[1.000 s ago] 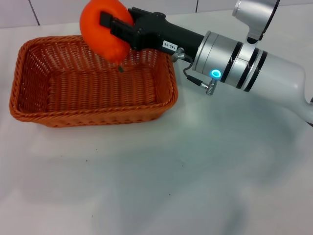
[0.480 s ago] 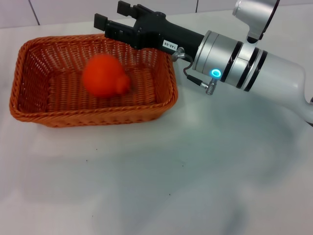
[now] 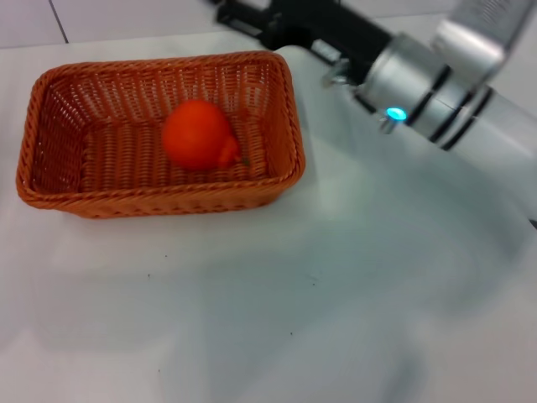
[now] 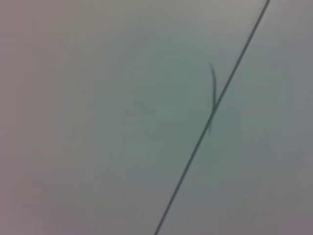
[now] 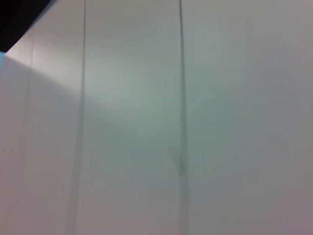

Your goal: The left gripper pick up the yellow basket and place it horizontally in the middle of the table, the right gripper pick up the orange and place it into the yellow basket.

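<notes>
The basket (image 3: 50, 189), an orange-brown woven rectangle, lies lengthwise on the white table (image 3: 336, 294) at the left of the head view. The orange (image 3: 197, 134) rests inside it, right of the basket's middle, with its tapered end toward the right. My right gripper (image 3: 243, 18), black on a silver arm with a blue light (image 3: 391, 113), is raised above the basket's far right corner at the top edge of the view. It is open and empty. My left gripper is out of view. Both wrist views show only blank pale surface.
A tiled wall line runs along the table's far edge (image 3: 101, 38). The right arm (image 3: 453, 101) slants across the upper right of the head view. Bare tabletop lies in front of and to the right of the basket.
The right gripper opened and dropped the orange into the basket, where it rolled a little to the right and settled. The gripper then lifted and drew back to the upper right.
</notes>
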You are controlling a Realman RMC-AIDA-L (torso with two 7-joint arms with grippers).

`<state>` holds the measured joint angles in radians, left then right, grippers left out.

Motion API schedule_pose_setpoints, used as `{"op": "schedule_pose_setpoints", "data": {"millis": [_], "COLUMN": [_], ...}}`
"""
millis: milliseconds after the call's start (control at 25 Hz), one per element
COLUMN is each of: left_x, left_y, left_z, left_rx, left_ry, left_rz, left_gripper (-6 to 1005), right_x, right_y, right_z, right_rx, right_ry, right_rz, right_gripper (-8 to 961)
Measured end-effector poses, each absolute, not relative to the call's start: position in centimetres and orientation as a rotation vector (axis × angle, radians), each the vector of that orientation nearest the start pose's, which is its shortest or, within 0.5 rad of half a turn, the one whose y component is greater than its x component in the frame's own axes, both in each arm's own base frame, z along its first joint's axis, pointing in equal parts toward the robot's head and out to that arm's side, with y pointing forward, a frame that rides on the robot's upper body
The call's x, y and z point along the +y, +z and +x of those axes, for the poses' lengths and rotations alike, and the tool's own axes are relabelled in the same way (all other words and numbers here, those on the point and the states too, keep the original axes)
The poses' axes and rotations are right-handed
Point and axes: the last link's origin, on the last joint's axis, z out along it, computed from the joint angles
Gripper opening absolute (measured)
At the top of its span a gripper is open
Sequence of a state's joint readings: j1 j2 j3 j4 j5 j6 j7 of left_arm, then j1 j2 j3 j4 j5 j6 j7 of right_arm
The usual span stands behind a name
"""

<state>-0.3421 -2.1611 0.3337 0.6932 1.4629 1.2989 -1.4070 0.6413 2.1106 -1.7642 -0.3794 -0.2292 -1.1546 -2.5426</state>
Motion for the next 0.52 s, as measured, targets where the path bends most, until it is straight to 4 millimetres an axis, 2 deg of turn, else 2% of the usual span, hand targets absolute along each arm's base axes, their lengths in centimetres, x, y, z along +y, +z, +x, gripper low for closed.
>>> {"op": "schedule_pose_setpoints", "data": {"millis": [120, 400, 520], "left_x": [31.9, 31.6, 31.4], "left_y": [9.0, 8.7, 8.5], "left_z": [-34.6, -36.0, -36.6], "left_rx": [-0.887, -0.813, -0.767], "left_ry": [-1.084, -0.978, -0.932], "left_rz": [-1.609, -1.534, -1.482], "left_gripper": [749, 748, 748], "right_x": [37.6, 36.6, 35.8], "right_y": [-3.7, 0.9, 1.7], "right_z": [17.8, 24.9, 27.9], "right_rx": [-1.916, -1.658, -1.62], "right_ry": [-0.997, -1.361, -1.468], "right_rz": [-0.206, -0.389, -0.472], "right_gripper": [934, 934, 934]}}
